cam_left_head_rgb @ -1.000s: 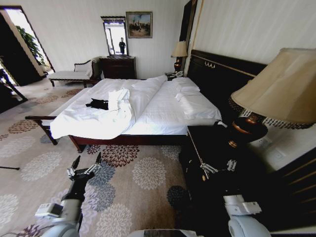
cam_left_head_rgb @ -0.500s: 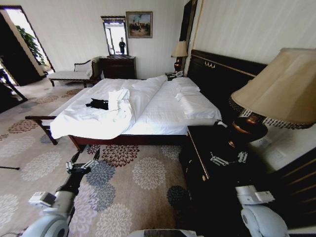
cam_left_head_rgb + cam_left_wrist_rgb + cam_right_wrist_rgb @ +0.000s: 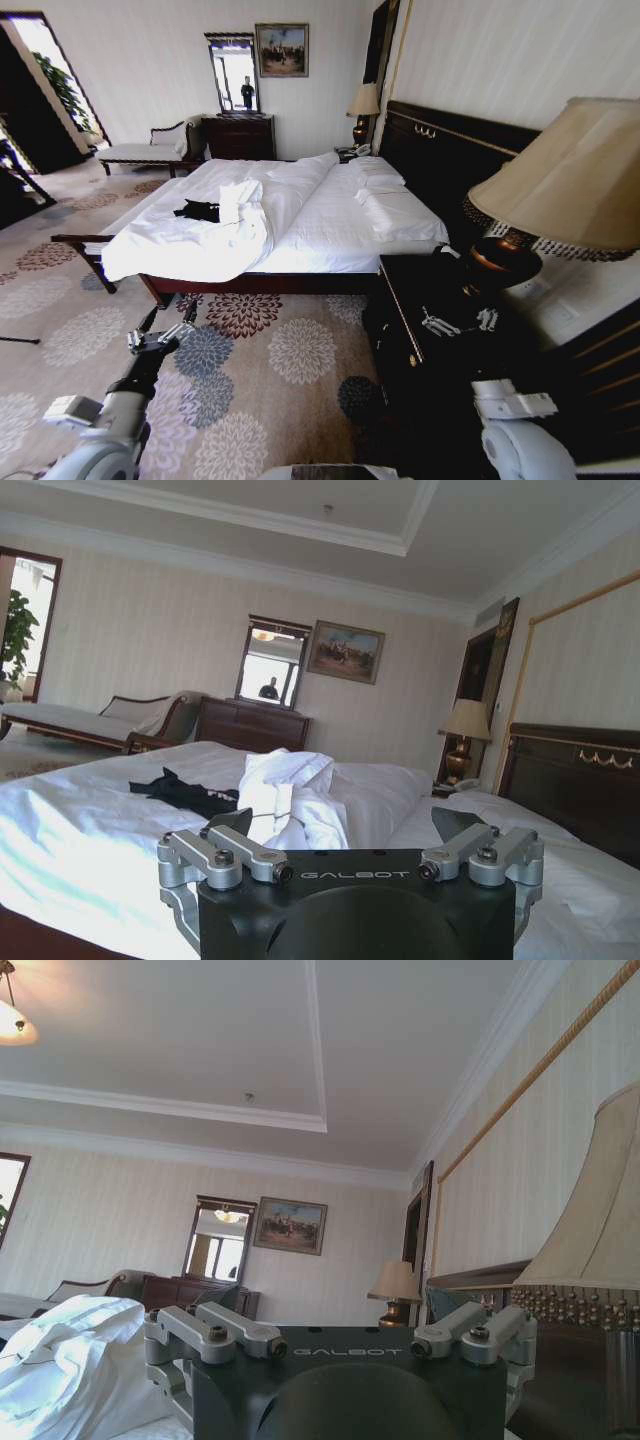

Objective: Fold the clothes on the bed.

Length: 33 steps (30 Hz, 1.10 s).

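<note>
Black cotton is seen lying crumpled on the white sheets of the bed (image 3: 330, 225), where the clothes (image 3: 198, 210), a dark garment and a bunched white one, are left on the side far from the dark headboard (image 3: 450, 150), just beside each other. From the left wrist view the clothes are found beyond the near mattress edge, unfolded, so the folding is judged not yet begun. The left gripper (image 3: 160, 322) is held well up over the patterned carpet (image 3: 280, 370), short of the bed's foot and well apart from the clothes, with its fingers spread; this is read as a carrying pose while the bed is approached. The right gripper (image 3: 460, 320) is held above the dark nightstand (image 3: 400, 330) beside the headboard, under the fringed lamp (image 3: 560, 180), also with fingers apart and gripping nothing. Neither gripper is within reach of the clothes, so a closer stance at the bed is judged necessary first.
</note>
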Available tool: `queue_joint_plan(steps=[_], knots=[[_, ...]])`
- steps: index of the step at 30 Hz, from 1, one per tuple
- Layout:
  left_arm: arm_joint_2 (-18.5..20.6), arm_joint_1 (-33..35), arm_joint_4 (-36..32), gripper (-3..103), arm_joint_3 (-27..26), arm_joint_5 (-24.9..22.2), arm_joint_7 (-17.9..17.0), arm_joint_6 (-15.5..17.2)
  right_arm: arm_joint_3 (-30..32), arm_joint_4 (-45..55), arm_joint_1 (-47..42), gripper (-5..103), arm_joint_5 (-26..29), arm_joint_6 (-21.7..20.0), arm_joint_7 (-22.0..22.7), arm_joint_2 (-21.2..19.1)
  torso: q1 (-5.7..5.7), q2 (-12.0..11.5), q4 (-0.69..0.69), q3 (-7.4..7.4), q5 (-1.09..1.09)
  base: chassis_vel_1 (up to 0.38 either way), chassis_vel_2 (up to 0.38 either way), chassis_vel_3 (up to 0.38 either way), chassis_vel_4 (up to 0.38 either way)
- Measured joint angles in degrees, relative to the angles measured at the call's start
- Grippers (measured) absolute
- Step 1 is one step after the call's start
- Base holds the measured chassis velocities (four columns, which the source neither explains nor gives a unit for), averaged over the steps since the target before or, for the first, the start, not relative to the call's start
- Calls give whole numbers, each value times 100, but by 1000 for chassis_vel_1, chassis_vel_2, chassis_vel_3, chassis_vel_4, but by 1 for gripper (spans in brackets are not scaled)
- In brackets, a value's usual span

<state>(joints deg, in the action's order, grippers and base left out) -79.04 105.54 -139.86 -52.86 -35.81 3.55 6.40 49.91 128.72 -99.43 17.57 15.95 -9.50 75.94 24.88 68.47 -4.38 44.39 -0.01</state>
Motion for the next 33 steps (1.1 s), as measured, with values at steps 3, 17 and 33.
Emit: queue_joint_plan(steps=[3, 17, 33], knots=[[-57, 2, -26, 100, 55, 116, 8, -18, -55, -6, 23, 100, -5, 0, 55, 56, 0, 0, 0, 0, 1, 0, 0, 0, 0], [-215, 86, -7, 100, 136, 288, 15, -155, -101, -52, 27, 100, -134, 52, 57, 115, 0, 0, 0, 0, 1, 0, 0, 0, 0], [-261, 7, 190, 100, 193, -12, 57, -407, -235, -295, -98, 100, -223, -186, 90, -52, 0, 0, 1, 0, 1, -32, 34, 36, -37]])
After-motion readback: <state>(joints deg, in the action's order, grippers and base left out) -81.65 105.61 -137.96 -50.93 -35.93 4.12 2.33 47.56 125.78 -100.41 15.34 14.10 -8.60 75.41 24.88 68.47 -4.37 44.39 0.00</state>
